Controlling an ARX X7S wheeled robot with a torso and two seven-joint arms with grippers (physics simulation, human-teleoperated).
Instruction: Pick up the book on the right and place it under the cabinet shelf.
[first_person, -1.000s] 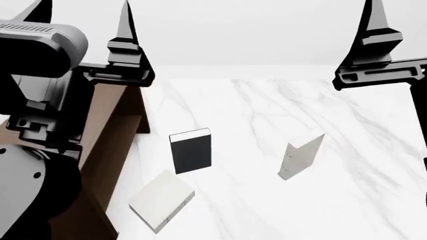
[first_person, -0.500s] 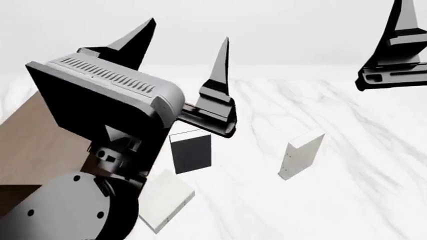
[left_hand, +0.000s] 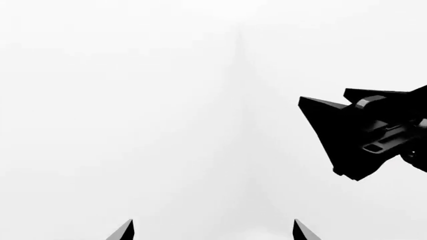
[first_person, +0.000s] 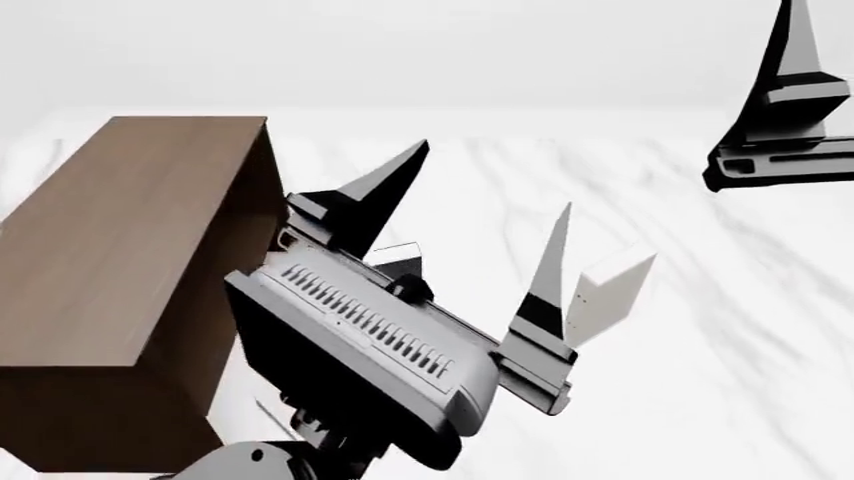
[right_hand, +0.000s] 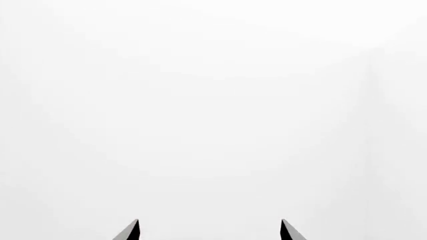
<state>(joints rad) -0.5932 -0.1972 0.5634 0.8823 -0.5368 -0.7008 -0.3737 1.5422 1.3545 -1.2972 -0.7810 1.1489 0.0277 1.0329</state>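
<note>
The book (first_person: 611, 292) is pale grey-white and stands upright on the marble table (first_person: 747, 330), right of centre in the head view. My left gripper (first_person: 495, 176) is open and empty, raised in front of the book, and one of its fingers (first_person: 545, 290) covers the book's left edge. The dark brown cabinet shelf (first_person: 134, 240) stands at the left with its flat top showing. My right gripper (right_hand: 209, 230) is open and empty, held high at the upper right, where one finger (first_person: 797, 60) shows. The left wrist view holds the open left gripper (left_hand: 212, 231), the dark body of the right gripper and blank white.
A black-covered book (first_person: 396, 260) stands left of the pale book, mostly hidden behind my left wrist. The right gripper body (left_hand: 363, 135) shows in the left wrist view. Bare marble lies to the right of the pale book.
My left arm has swung right and down across the middle of the head view, uncovering the cabinet top and hiding the flat pale book and most of the black book. The right gripper barely moved.
</note>
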